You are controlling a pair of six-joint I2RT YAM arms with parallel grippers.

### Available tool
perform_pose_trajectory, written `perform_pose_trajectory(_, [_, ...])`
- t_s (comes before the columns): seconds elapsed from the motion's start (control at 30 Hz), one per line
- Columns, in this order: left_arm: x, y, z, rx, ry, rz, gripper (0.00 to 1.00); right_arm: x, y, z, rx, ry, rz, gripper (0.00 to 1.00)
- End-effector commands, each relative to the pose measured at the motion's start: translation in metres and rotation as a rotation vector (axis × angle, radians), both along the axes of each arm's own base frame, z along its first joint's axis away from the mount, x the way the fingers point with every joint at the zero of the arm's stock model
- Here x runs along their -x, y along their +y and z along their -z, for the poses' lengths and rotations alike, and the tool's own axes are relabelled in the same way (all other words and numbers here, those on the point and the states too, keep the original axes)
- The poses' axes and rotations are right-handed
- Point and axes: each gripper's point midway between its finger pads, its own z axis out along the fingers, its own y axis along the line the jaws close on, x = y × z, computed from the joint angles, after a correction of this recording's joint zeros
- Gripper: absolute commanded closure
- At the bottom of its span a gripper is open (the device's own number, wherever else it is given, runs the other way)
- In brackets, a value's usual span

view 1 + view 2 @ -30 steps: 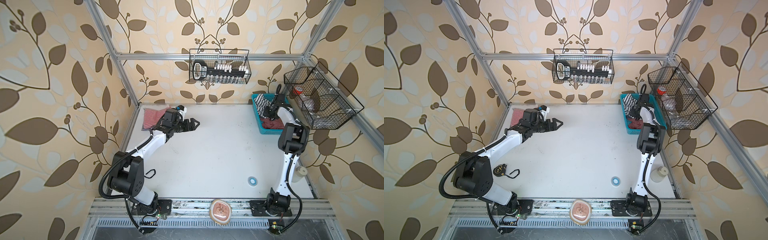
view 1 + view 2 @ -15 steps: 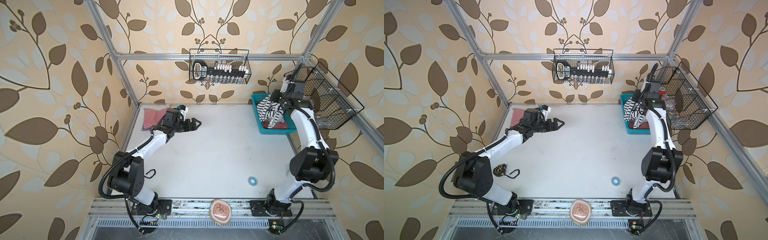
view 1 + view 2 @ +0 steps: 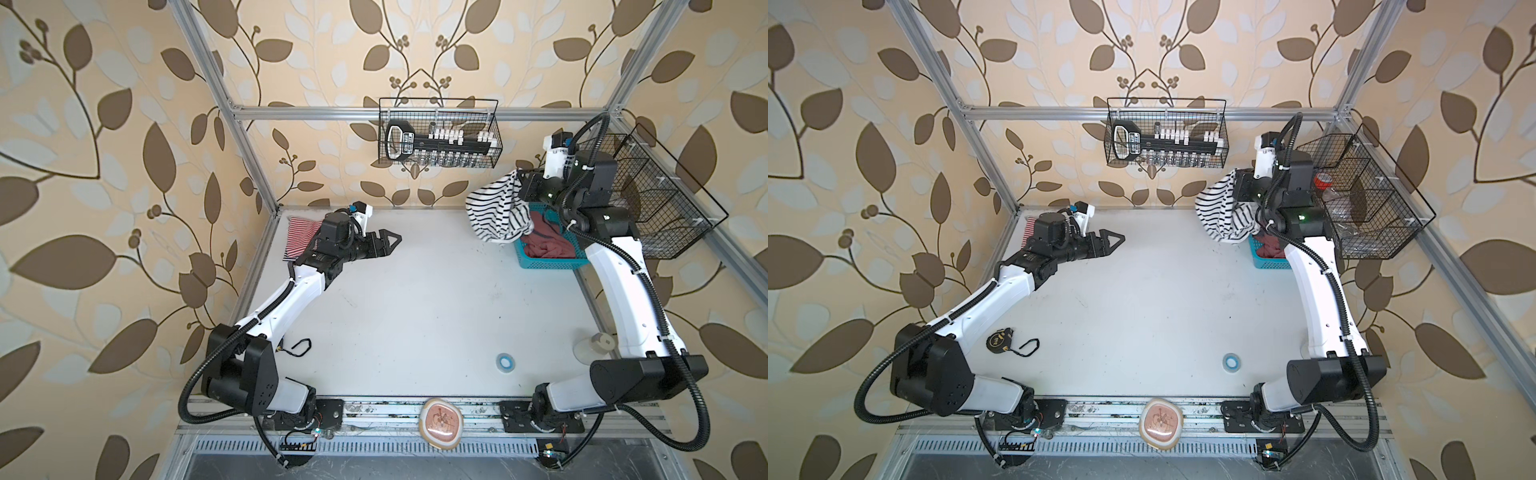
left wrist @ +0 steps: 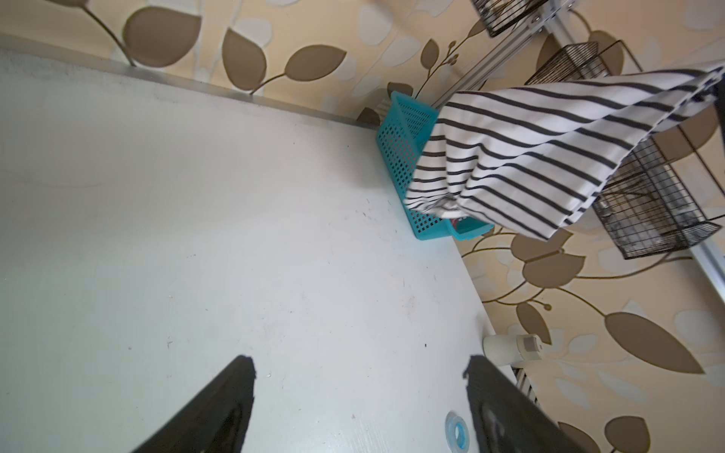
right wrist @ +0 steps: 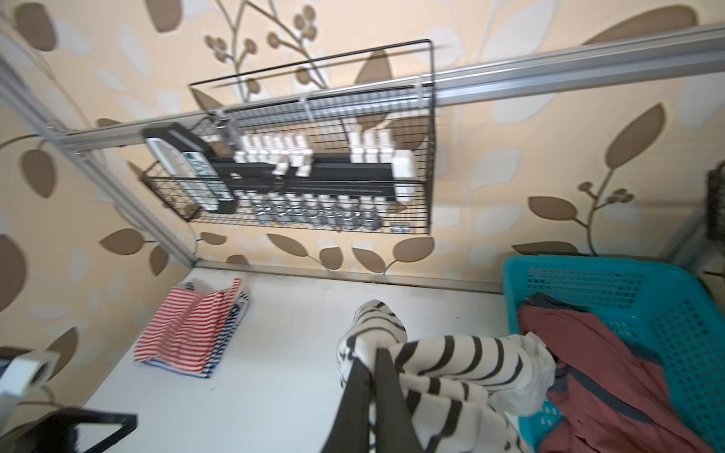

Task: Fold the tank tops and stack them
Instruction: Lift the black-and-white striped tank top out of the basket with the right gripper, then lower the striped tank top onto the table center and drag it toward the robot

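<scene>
Black-and-white striped tank top (image 3: 496,208) hung bunched in the air over the rim of the teal basket (image 3: 540,262), on the side that faced the open surface (image 3: 415,316). The right tool (image 5: 370,359) was clamped tight on a fold of its fabric. Inside the basket lay the dusty red tank top (image 3: 546,246), crumpled. Well apart from the basket, along the same back edge of the surface, the red-and-white striped tank top (image 5: 184,325) lay folded flat. The left tool (image 4: 359,368) hovered just beside that folded top, on the side toward the basket, its fingers spread wide and gripping nothing. A broad stretch of open surface lay between it and the basket.
</scene>
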Motion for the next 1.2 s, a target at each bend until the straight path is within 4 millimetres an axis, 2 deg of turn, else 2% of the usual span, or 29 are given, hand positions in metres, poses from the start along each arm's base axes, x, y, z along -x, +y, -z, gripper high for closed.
perform_pose_trajectory(0.0, [0.011,-0.004,-0.057,0.054,-0.145,0.029,0.16,0.016,0.038,0.001,-0.036,0.006,-0.143,1.0])
perform_pose_trajectory(0.07, [0.015,-0.001,-0.062,0.052,-0.159,0.022,0.16,0.021,0.061,0.021,0.011,0.059,-0.182,1.0])
perform_pose_trajectory(0.17, [0.022,0.004,-0.067,0.032,-0.174,0.01,0.16,0.027,0.099,0.065,0.076,0.16,-0.247,1.0])
perform_pose_trajectory(0.27, [0.03,0.009,-0.069,0.011,-0.184,-0.002,0.16,0.032,0.138,0.116,0.057,0.279,-0.346,1.0])
perform_pose_trajectory(0.4, [0.036,0.014,-0.067,-0.009,-0.183,-0.015,0.16,0.028,0.154,0.172,0.021,0.399,-0.369,1.0])
perform_pose_trajectory(0.5, [0.037,0.017,-0.056,-0.032,-0.153,-0.027,0.18,0.011,0.138,0.206,0.057,0.455,-0.29,1.0])
perform_pose_trajectory(0.57, [0.037,0.018,-0.045,-0.05,-0.114,-0.037,0.19,-0.004,0.122,0.22,0.046,0.489,-0.244,1.0])
perform_pose_trajectory(0.63, [0.037,0.02,-0.031,-0.074,-0.069,-0.043,0.2,-0.02,0.102,0.228,0.024,0.509,-0.198,1.0])
perform_pose_trajectory(0.73, [0.038,0.021,-0.02,-0.097,-0.034,-0.046,0.21,-0.033,0.084,0.229,0.01,0.505,-0.154,1.0])
perform_pose_trajectory(0.77, [0.038,0.021,-0.018,-0.101,-0.029,-0.047,0.21,-0.041,0.073,0.23,-0.002,0.502,-0.128,1.0])
perform_pose_trajectory(0.8, [0.039,0.023,-0.004,-0.13,0.01,-0.051,0.21,-0.054,0.056,0.232,-0.017,0.496,-0.095,1.0])
perform_pose_trajectory(0.83, [0.04,0.023,0.004,-0.138,0.031,-0.052,0.21,-0.059,0.051,0.236,-0.017,0.506,-0.09,0.92])
perform_pose_trajectory(0.87, [0.04,0.022,0.007,-0.14,0.038,-0.05,0.21,-0.062,0.047,0.241,-0.011,0.528,-0.087,0.79])
perform_pose_trajectory(0.9, [0.039,0.022,0.01,-0.141,0.045,-0.048,0.21,-0.063,0.043,0.246,0.002,0.549,-0.08,0.7])
perform_pose_trajectory(0.93, [0.038,0.02,0.01,-0.14,0.047,-0.043,0.21,-0.062,0.04,0.25,0.017,0.571,-0.073,0.62])
perform_pose_trajectory(1.0, [0.038,0.019,0.012,-0.141,0.057,-0.036,0.21,-0.054,0.042,0.25,0.04,0.572,-0.073,0.38])
perform_pose_trajectory(1.07, [0.037,0.018,0.013,-0.143,0.059,-0.034,0.21,-0.037,0.05,0.246,0.069,0.542,-0.073,0.34])
perform_pose_trajectory(1.17, [0.036,0.018,0.015,-0.151,0.059,-0.035,0.21,0.0,0.07,0.25,0.12,0.547,-0.099,0.35])
